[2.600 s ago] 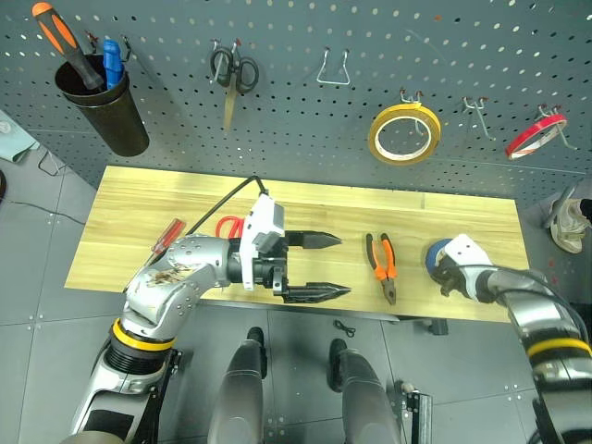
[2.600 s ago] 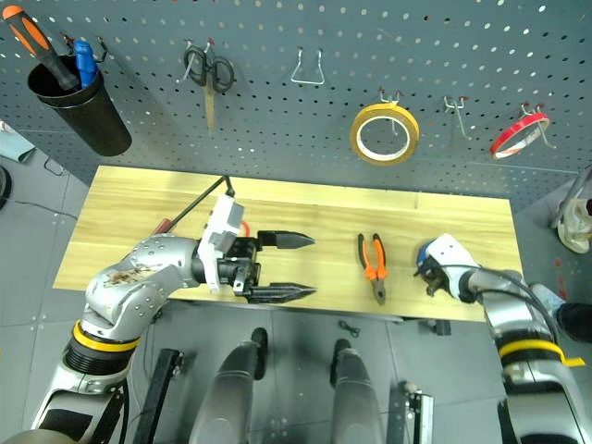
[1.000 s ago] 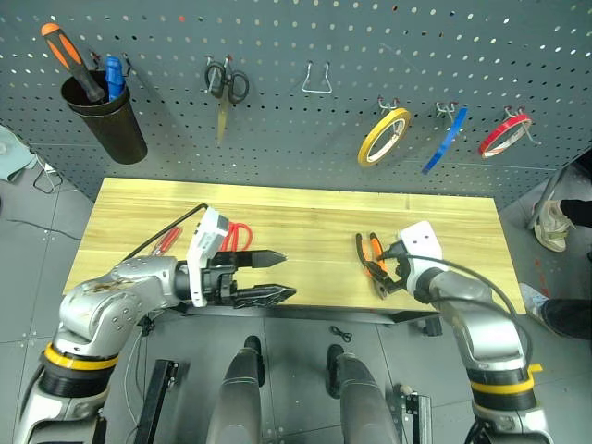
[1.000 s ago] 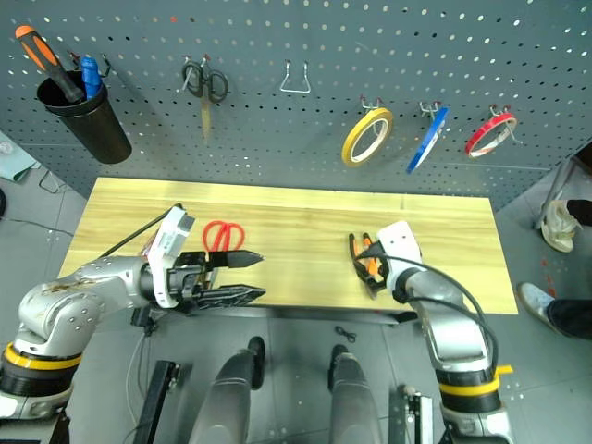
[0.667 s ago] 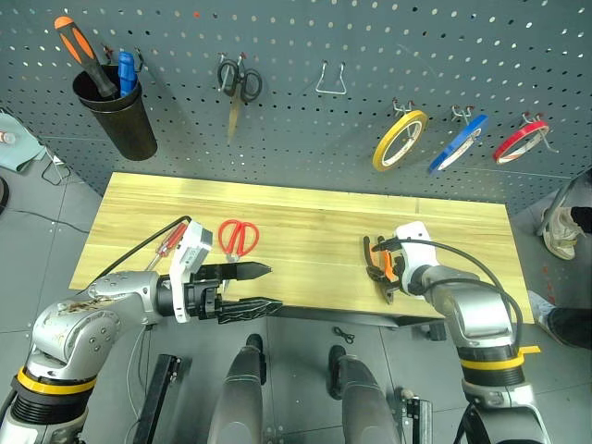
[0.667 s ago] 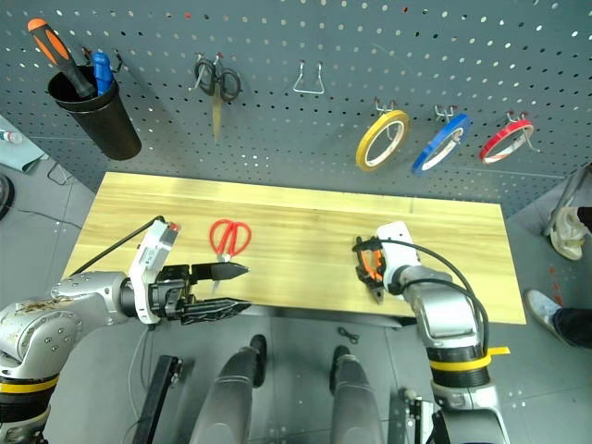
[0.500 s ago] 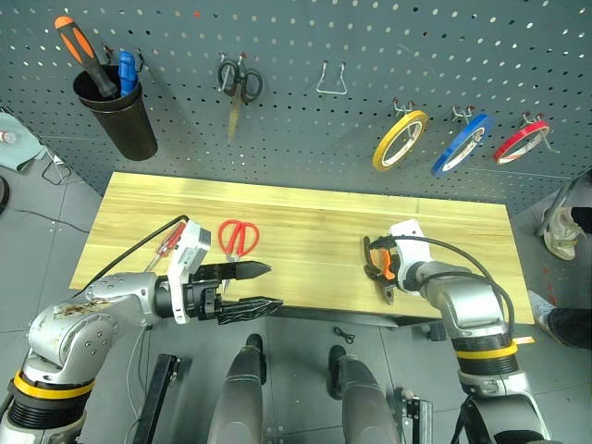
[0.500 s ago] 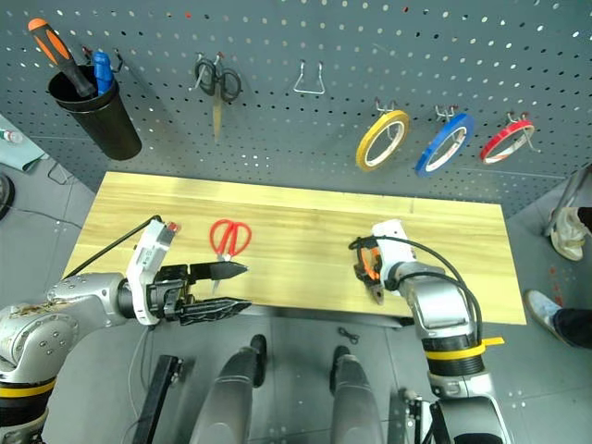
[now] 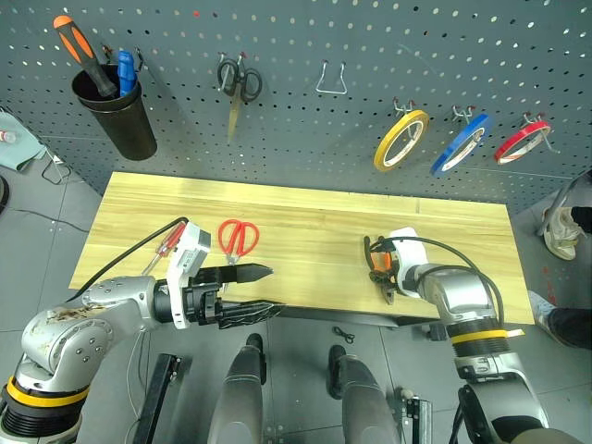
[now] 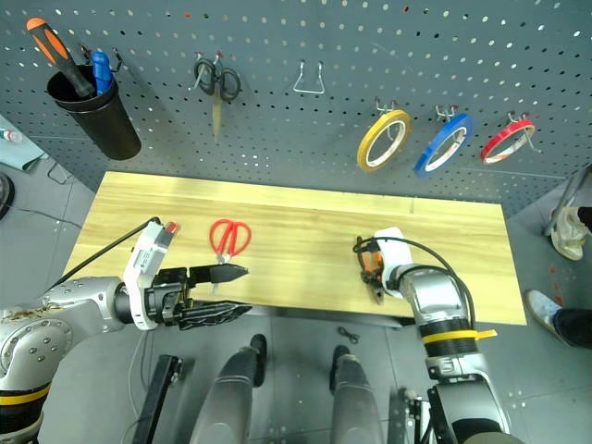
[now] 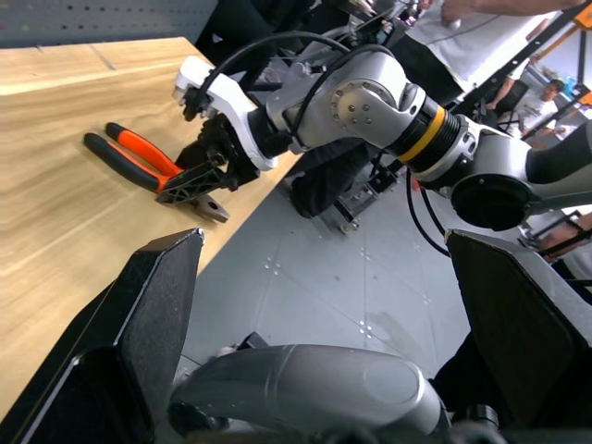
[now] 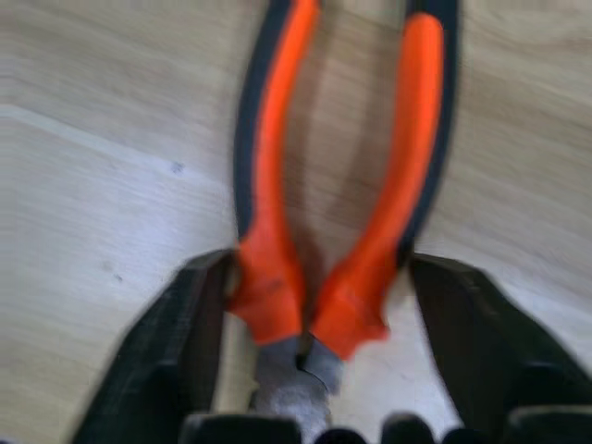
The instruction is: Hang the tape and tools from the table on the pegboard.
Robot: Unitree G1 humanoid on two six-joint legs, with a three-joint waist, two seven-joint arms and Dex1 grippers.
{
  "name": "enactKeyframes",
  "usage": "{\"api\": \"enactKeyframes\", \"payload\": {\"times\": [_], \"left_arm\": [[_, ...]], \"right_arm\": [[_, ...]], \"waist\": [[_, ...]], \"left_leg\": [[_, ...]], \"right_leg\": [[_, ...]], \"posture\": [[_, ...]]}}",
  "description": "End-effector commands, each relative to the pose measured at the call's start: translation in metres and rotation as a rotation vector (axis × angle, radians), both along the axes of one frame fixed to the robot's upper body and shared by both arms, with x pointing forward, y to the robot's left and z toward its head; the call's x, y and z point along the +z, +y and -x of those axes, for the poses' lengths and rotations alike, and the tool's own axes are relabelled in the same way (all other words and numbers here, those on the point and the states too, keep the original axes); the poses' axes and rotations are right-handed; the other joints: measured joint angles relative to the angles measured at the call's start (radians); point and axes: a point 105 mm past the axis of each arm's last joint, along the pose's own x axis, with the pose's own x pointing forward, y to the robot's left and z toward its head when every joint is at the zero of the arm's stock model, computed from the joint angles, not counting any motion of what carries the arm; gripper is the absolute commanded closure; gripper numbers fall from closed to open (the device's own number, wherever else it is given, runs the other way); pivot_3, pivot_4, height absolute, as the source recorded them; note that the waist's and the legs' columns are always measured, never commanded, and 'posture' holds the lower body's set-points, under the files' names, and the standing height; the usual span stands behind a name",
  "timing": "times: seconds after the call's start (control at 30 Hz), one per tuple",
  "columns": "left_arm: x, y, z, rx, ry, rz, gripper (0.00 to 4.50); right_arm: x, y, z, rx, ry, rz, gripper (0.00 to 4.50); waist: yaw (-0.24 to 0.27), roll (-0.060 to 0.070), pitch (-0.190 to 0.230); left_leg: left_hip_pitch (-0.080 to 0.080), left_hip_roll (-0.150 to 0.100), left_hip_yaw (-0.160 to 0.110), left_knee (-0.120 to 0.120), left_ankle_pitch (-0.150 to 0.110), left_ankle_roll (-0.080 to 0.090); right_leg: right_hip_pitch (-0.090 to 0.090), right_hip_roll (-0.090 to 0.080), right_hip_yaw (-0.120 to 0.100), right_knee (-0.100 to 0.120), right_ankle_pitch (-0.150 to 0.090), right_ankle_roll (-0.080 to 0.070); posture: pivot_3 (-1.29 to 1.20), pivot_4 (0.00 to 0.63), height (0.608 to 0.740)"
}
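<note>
The blue tape hangs on a hook of the pegboard. The pliers lie near the front right of the table. My right gripper is down over them. In the right wrist view its fingers are closing in on both sides of the pliers near the pivot. The red scissors and the slim screwdriver lie on the left half of the table. My left gripper hovers open at the front edge, just in front of the scissors, holding nothing.
On the pegboard are a black cup with a thick screwdriver, small black scissors, a bare wire hook, a yellow tape ring and a red tape ring. People stand beyond the table's right end.
The blue tape, earlier on the table at my right gripper, now hangs on the pegboard. My right gripper has moved across to the pliers and its fingers have opened wider and are now closing in. The left gripper stays open.
</note>
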Motion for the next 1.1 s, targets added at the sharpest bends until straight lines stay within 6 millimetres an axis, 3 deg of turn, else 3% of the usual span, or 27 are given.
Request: {"api": "enactKeyframes", "payload": {"times": [0.03,0.2,0.27,0.43,0.5,0.6,0.67,0.8,0.97,1.1], "left_arm": [[0.005,-0.001,0.004,-0.009,-0.034,0.002,0.00],[0.008,0.002,0.000,0.013,-0.048,0.003,0.00],[0.009,0.004,-0.001,0.022,-0.049,0.009,0.00],[0.039,0.016,-0.008,0.129,-0.054,0.160,0.00],[0.050,0.018,-0.011,0.158,-0.059,0.217,0.00],[0.082,0.022,-0.024,0.234,-0.107,0.366,0.00],[0.102,0.025,-0.034,0.288,-0.149,0.448,0.00],[0.141,0.035,-0.061,0.426,-0.235,0.625,0.00],[0.149,0.024,-0.074,0.439,-0.248,0.670,0.00],[0.153,0.014,-0.074,0.397,-0.255,0.671,0.00]], "right_arm": [[-0.002,-0.001,0.000,0.016,-0.008,0.007,2.49],[0.000,0.001,0.003,0.054,-0.030,0.005,2.49],[0.013,0.009,0.003,0.093,-0.075,-0.032,2.49],[0.141,0.077,0.033,0.420,-0.517,-0.223,2.49],[0.170,0.092,0.047,0.499,-0.639,-0.246,2.49],[0.224,0.110,0.059,0.528,-0.896,-0.284,2.49],[0.255,0.118,0.060,0.532,-1.054,-0.267,2.49],[0.320,0.128,0.037,0.436,-1.340,-0.276,2.49],[0.349,0.123,0.013,0.352,-1.518,-0.245,2.49],[0.351,0.119,-0.003,0.310,-1.566,-0.231,2.49]], "waist": [[0.000,0.000,0.000],[0.001,0.000,0.000],[0.002,0.000,0.000],[-0.005,0.002,0.003],[-0.005,0.002,0.003],[0.007,0.002,0.003],[0.017,0.002,0.003],[0.022,0.002,0.003],[0.025,0.001,0.002],[0.035,0.001,0.002]], "left_leg": [[0.000,0.000,0.000,0.000,0.000,0.000],[0.000,0.000,0.000,-0.001,-0.002,-0.004],[0.000,0.000,0.000,-0.001,-0.003,-0.005],[-0.008,0.000,0.000,-0.001,0.001,0.001],[-0.009,0.001,-0.001,0.000,0.001,0.002],[-0.009,0.002,-0.003,0.000,0.001,0.001],[-0.009,0.003,-0.003,0.000,0.001,0.001],[-0.013,0.000,-0.004,0.002,0.003,-0.001],[-0.014,0.000,-0.005,-0.001,0.005,-0.001],[-0.015,0.000,-0.006,-0.003,0.007,-0.004]], "right_leg": [[0.000,0.000,0.000,0.000,0.000,0.000],[0.000,0.000,0.000,0.000,-0.001,-0.001],[0.000,0.000,0.000,0.000,-0.001,-0.001],[-0.011,0.001,0.001,0.003,-0.001,0.000],[-0.012,0.002,0.001,0.005,0.003,0.007],[-0.009,0.005,0.000,0.004,0.002,0.008],[-0.009,0.005,-0.001,0.002,0.002,0.007],[-0.008,0.005,0.000,0.001,0.003,0.008],[-0.008,0.006,0.000,0.001,0.007,0.007],[-0.009,0.006,-0.002,0.000,0.009,0.003]], "posture": [[0.19,0.434,0.740],[0.19,0.432,0.740],[0.20,0.428,0.740],[0.18,0.400,0.740],[0.17,0.397,0.740],[0.16,0.391,0.740],[0.17,0.387,0.740],[0.18,0.375,0.740],[0.20,0.370,0.740],[0.22,0.370,0.740]]}}
